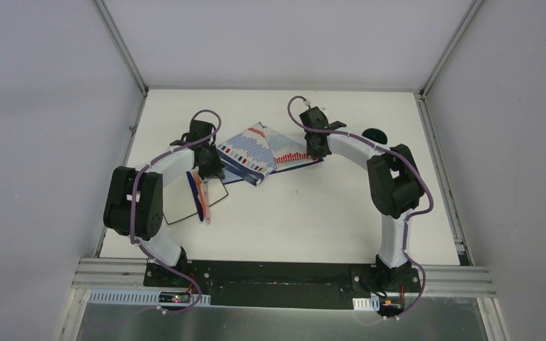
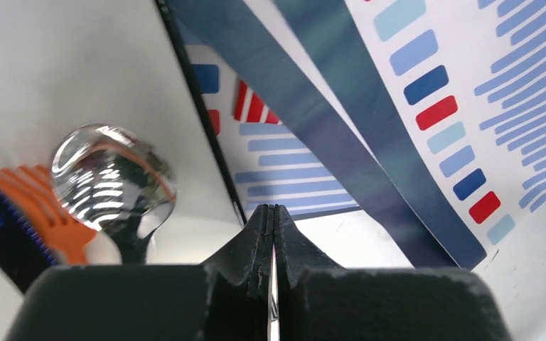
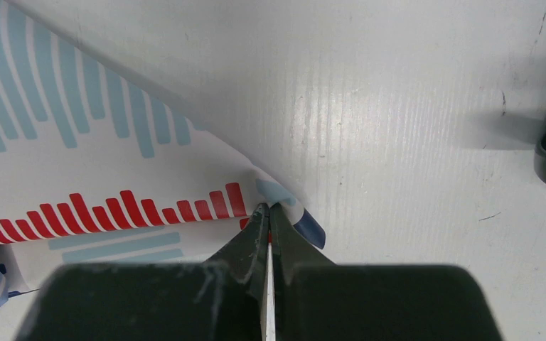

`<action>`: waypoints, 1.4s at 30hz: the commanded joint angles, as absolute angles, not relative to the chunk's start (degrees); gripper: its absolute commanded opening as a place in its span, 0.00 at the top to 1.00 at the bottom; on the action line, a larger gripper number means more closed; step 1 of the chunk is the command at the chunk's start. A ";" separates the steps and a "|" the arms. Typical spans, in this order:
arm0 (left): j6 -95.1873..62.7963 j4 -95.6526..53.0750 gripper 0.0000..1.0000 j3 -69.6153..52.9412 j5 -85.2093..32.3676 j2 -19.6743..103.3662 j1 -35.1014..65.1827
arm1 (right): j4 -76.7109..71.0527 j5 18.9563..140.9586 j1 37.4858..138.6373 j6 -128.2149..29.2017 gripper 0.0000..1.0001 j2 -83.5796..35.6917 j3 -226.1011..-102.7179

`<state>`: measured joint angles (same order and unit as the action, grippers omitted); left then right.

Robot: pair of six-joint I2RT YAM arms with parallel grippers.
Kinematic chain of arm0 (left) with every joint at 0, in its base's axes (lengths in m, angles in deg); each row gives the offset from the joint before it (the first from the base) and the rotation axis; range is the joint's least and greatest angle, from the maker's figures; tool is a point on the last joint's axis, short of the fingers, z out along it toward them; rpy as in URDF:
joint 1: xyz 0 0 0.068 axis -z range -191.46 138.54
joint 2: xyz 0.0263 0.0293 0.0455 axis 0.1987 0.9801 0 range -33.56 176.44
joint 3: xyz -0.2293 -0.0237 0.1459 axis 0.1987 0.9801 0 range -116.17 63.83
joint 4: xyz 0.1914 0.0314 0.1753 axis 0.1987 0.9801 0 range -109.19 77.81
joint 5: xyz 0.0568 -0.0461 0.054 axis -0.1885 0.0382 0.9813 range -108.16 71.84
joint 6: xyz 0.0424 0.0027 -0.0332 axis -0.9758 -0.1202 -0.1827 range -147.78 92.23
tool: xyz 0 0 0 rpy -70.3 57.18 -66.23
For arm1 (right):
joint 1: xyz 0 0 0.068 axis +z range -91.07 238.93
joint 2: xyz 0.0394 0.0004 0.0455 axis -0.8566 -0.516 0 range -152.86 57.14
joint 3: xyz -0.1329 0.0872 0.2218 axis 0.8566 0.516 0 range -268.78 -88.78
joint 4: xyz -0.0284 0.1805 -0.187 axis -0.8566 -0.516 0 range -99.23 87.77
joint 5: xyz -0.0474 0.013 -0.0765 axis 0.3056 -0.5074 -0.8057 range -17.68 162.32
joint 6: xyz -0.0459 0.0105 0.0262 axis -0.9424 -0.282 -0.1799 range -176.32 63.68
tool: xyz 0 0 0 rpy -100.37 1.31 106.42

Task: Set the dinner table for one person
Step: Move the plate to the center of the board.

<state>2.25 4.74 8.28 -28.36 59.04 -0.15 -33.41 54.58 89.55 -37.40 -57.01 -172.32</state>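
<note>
While my right hand and left hand each pinch the striped cloth shut-jawed, with the worktop directly beneath them, an uneven pull could slip that thin grip or sweep the spoon just left of my left hand.

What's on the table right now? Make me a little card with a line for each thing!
table: white, grey rails around it
cloth: red, blue and white stripes, bunched up between the two arms
plate: white, square, beside the left arm
spoon: shiny, lying on the plate
fork: orange, next to the spoon
dark thing: at the table's right side, too small to name
left fingers: shut, at the cloth's edge
right fingers: shut, pinching a cloth corner
</note>
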 commanded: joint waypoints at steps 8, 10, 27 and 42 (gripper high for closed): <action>3.72 1.96 1.00 6.23 -28.05 65.29 0.41 | -32.12 53.86 89.76 -37.77 1.00 -56.59 -172.71; 3.86 4.59 1.00 5.78 -24.96 65.19 0.48 | -32.12 53.81 89.78 -37.74 1.00 -56.68 -172.71; 3.51 15.16 1.00 6.23 -12.91 64.59 -0.52 | -31.95 54.16 89.70 -37.75 1.00 -56.80 -172.08; 4.74 18.21 1.00 8.40 -6.46 63.79 -2.07 | -31.59 54.85 89.57 -37.49 1.00 -57.07 -171.95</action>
